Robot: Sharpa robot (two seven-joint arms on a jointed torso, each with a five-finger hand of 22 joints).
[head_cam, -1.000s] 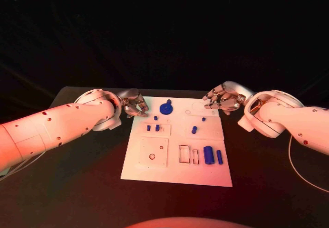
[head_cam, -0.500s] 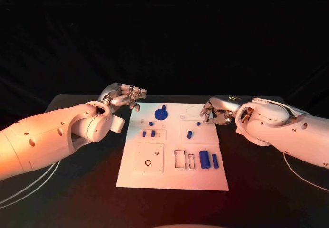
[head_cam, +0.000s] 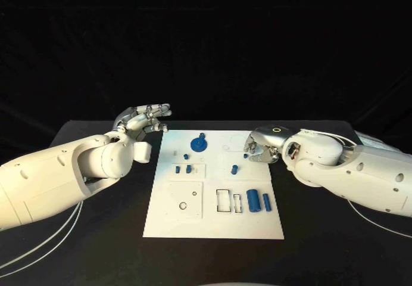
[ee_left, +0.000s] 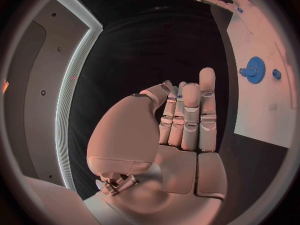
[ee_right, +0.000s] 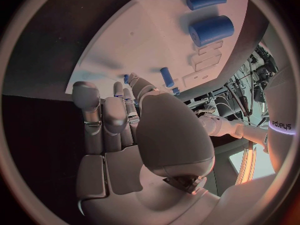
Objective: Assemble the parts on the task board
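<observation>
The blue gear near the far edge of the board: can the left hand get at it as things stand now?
Probably yes. The left hand hovers empty beside the task board's far left corner, and nothing lies between it and the blue gear; the right hand is across the board.

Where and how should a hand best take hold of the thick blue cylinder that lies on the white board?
Probably pinch the thick blue cylinder across its round sides at mid-length, coming from above. It lies flat on the task board with its axis pointing away from the robot; a thinner blue pin lies close beside, so fingers need care there.
</observation>
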